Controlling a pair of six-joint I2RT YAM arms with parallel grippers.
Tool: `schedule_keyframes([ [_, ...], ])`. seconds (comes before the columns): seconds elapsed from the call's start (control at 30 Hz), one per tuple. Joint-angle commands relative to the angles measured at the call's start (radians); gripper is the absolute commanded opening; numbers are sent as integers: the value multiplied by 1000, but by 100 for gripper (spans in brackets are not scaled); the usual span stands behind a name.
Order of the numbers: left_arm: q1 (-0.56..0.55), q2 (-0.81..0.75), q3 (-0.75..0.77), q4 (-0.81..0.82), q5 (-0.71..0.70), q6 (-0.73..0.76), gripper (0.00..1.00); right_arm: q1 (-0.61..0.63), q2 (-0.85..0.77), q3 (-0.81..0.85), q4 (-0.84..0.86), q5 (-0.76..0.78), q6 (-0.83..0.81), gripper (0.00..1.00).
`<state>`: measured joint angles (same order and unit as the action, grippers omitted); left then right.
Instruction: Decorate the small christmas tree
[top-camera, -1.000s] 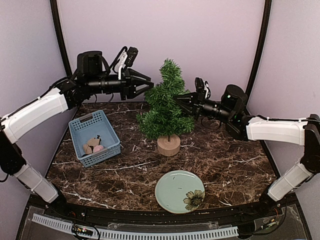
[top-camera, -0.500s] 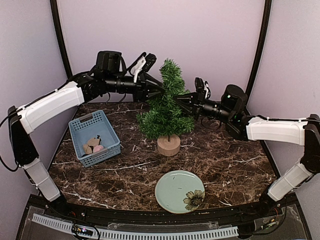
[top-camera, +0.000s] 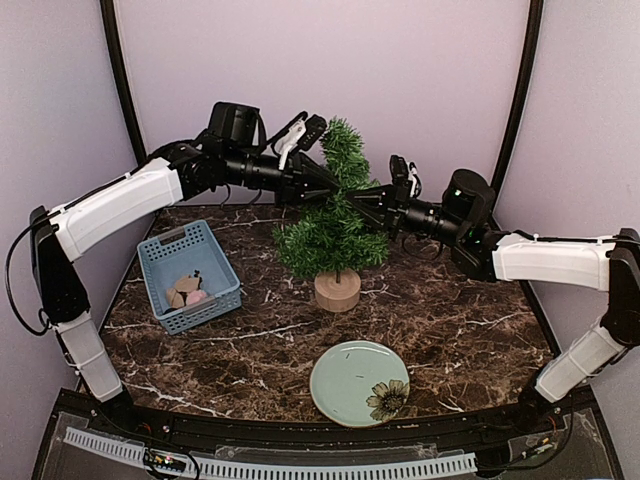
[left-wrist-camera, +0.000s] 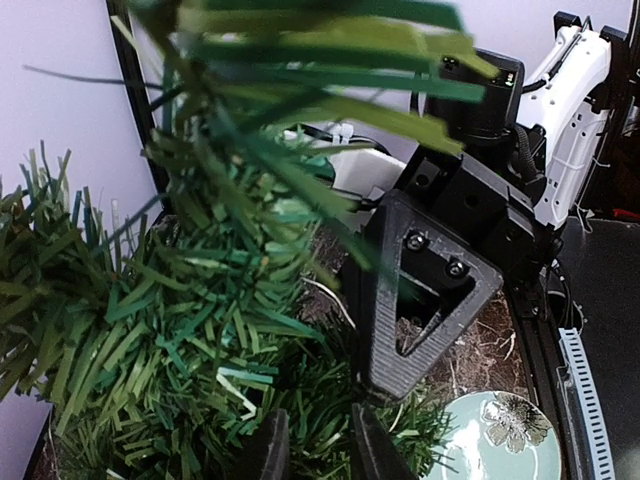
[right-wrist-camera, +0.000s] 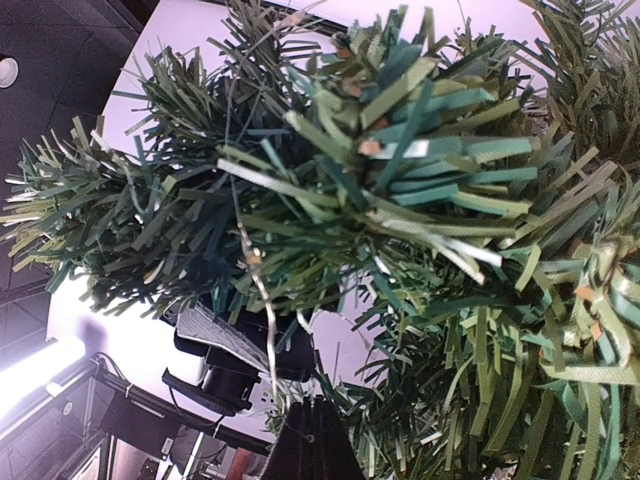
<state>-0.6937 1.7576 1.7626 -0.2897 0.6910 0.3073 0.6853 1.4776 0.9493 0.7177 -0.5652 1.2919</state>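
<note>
The small christmas tree (top-camera: 333, 215), a bushy dark green miniature fir on a round light-wood stump, stands upright on the dark marbled table (top-camera: 470, 320), toward twelve o'clock from the arm bases. The left gripper (top-camera: 322, 183) reaches into its crown from ten o'clock. Its fingers (left-wrist-camera: 268, 450) show a narrow gap with needles between them; whether they pinch anything cannot be told. The right gripper (top-camera: 352, 197) enters the branches from three o'clock with its jaws together, and what they hold, if anything, is hidden by foliage.

The step appears to be seating or adjusting something among the upper branches. Next, the left gripper would likely need to back out gently without dragging the tree. It could then go to the blue slatted plastic basket (top-camera: 165, 250) at eight o'clock for another piece.
</note>
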Motion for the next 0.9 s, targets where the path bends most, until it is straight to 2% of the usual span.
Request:
schedule_keyframes([
  [0.0, -5, -11, 23, -35, 60, 21, 20, -6, 10, 8, 45, -9, -6, 0],
  [0.13, -6, -29, 2, -26, 86, 17, 16, -9, 12, 6, 49, -9, -2, 0],
  [0.3, -6, -47, -28, -12, 100, 12, 1, -14, 10, 3, 50, -9, -3, 0],
  [0.7, -6, -118, -124, 60, -50, -31, 0, -20, 1, -3, 51, -4, -11, 0],
  [0.8, -6, -133, -132, 68, -63, -37, 0, -21, 1, 0, 55, -11, -8, 7],
  [0.87, -6, -139, -134, 66, -79, -37, 0, -21, 0, -1, 55, -10, -8, 18],
])
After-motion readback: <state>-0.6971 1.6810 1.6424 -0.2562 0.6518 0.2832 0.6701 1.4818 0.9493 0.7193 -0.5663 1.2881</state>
